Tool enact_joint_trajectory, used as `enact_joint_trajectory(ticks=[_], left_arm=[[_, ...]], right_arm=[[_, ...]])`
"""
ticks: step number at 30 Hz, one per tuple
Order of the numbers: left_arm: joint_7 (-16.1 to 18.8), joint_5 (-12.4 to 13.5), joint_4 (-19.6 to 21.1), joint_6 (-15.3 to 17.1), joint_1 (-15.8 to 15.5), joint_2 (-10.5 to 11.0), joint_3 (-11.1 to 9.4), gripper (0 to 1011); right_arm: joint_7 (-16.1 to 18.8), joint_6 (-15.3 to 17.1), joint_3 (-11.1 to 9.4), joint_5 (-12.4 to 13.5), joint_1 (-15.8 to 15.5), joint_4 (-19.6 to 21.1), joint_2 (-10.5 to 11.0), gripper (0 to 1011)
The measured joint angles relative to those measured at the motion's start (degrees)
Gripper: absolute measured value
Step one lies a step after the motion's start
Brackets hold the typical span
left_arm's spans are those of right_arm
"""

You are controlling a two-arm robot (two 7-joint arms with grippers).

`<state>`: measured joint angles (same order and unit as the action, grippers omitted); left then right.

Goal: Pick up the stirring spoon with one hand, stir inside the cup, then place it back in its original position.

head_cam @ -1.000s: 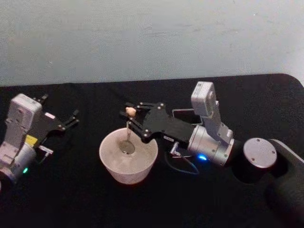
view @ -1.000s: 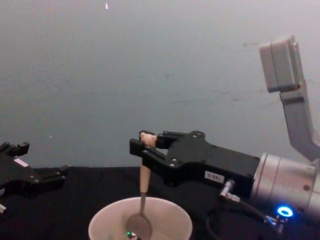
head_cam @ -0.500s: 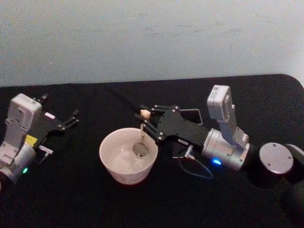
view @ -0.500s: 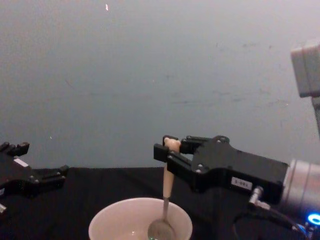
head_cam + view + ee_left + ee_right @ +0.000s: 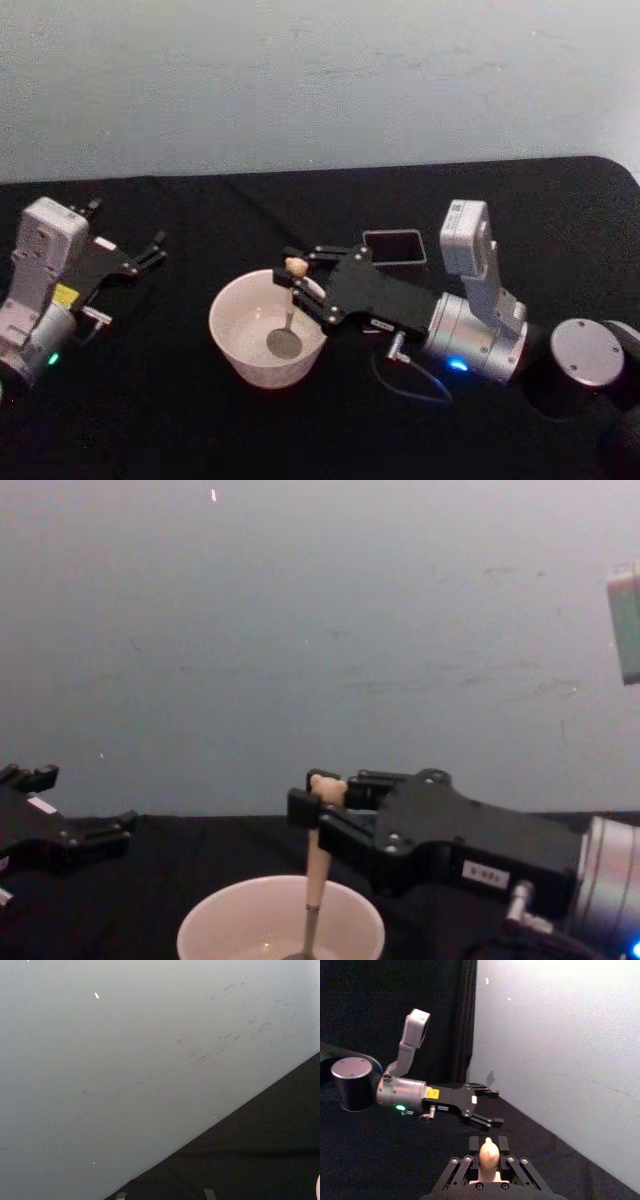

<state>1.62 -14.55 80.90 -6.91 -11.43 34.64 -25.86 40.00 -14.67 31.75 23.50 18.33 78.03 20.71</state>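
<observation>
The stirring spoon (image 5: 290,305) stands upright in the cream-white cup (image 5: 232,340); its metal bowl rests near the cup's bottom. My right gripper (image 5: 297,270) is shut on the spoon's beige handle just below its bear-head top, above the cup's right half. In the chest view the stirring spoon (image 5: 316,865) dips into the cup (image 5: 215,927), held by the right gripper (image 5: 322,798). The right wrist view shows the handle top (image 5: 488,1154) between the fingers. The dark square holder (image 5: 394,247) stands behind the right gripper. My left gripper (image 5: 152,248) is open, parked at the far left.
The black table (image 5: 180,430) ends at a pale wall behind. My right arm's grey body (image 5: 480,335) and a round grey joint cap (image 5: 585,352) lie right of the cup. The left arm (image 5: 40,290) rests at the left edge.
The right gripper has carried the spoon toward me inside the cup, at about the same height. The left arm has stayed put.
</observation>
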Motion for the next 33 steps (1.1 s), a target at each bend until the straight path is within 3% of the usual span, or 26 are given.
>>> enact_joint_trajectory(ticks=[11, 21, 33], left_arm=[[0.0, 0.0, 0.0, 0.0, 0.0, 0.0, 0.0, 1002], [0.0, 0.0, 0.0, 0.0, 0.0, 0.0, 0.0, 1002], [0.0, 0.0, 0.0, 0.0, 0.0, 0.0, 0.0, 1002]], right_arm=[[0.3, 0.2, 1.5, 0.1, 1.4, -1.1, -1.7, 215], [-0.4, -0.6, 2.5, -1.1, 4.2, -5.2, -4.3, 214], [-1.9, -1.6, 1.5, -2.2, 6.2, -8.9, -6.0, 214]])
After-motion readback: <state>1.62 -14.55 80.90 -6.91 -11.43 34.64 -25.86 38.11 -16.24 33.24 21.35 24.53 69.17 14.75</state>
